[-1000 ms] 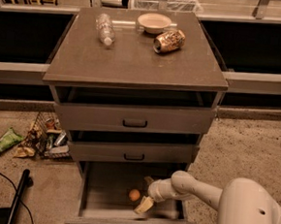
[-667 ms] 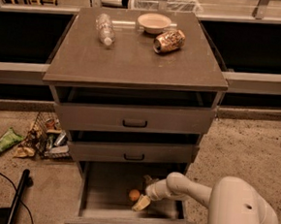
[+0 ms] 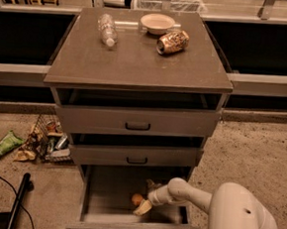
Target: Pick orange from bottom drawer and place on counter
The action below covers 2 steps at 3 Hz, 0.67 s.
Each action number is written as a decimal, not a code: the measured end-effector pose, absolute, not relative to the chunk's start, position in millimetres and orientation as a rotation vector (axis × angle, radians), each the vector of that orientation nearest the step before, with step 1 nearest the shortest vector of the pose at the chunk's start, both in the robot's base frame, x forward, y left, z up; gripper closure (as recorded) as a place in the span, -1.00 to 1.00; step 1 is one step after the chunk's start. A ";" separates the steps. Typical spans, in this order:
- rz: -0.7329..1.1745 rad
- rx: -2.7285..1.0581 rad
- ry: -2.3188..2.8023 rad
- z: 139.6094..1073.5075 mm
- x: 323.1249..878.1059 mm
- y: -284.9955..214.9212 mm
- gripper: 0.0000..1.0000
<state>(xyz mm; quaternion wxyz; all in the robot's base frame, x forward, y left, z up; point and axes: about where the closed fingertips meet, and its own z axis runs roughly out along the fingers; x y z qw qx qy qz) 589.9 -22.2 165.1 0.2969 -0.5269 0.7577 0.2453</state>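
Looking into the pulled-out bottom drawer (image 3: pixel 106 199), we find the end effector (image 3: pixel 145 203) low on its floor, right beside the orange (image 3: pixel 137 199), whose right side it partly hides. It stands fully open. The drawer's front is cut off at the frame's lower edge, and the worktop (image 3: pixel 137 61) carries a bowl (image 3: pixel 157 23), a can (image 3: pixel 172 41) and a bottle (image 3: pixel 107 29).
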 end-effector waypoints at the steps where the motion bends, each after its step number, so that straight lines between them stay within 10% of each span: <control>1: 0.622 -1.390 1.983 148.0 596.7 -20.3 -1.00; 2: 0.603 -1.394 1.949 137.6 600.9 -18.5 -1.00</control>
